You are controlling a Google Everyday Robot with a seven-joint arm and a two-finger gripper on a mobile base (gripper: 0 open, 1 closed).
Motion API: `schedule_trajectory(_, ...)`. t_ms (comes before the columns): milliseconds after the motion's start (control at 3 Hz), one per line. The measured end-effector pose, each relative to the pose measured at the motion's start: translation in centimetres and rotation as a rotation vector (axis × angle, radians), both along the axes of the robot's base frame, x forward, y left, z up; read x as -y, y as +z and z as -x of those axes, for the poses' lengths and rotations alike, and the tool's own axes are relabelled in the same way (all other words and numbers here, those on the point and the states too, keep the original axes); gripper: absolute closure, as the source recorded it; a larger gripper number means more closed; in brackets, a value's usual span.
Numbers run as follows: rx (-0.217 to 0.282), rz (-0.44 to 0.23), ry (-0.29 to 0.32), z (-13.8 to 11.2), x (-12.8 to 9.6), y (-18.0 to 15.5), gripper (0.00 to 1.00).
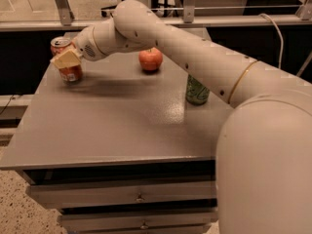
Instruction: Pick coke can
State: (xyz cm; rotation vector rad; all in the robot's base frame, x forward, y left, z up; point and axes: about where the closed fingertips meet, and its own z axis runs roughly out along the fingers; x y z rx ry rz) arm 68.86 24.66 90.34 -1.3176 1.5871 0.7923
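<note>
Grey table [112, 126] with drawers [97, 195] below. Red apple [150, 59] upright at far centre, right of the gripper [66, 60] at the far-left corner. Green can [196, 91] upright near right edge, well apart from apple.

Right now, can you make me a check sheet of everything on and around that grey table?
Surface: flat grey metal table top, with drawers underneath.
Job's things: red-orange coke can with a silver top, standing upright near the far left corner.
Clutter: round red apple at the far middle; green soda can on the right, partly hidden behind the robot's white arm.
Grippers: the gripper is at the coke can, in front of its upper half.
Cables: one pale cable hangs behind the table on the right.
Surroundings: metal rail behind the table; speckled floor below.
</note>
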Motion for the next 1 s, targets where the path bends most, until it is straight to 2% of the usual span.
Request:
schedule_trajectory(333,0.028,-0.097,-0.054,0.4,3.1,3.2,1.0)
schedule_trajectory(667,0.05,-0.225,-0.121,0.3,6.5,5.4,1.0)
schedule_trajectory(1000,0.08,-0.295,-0.147,0.9,8.2,7.9,1.0)
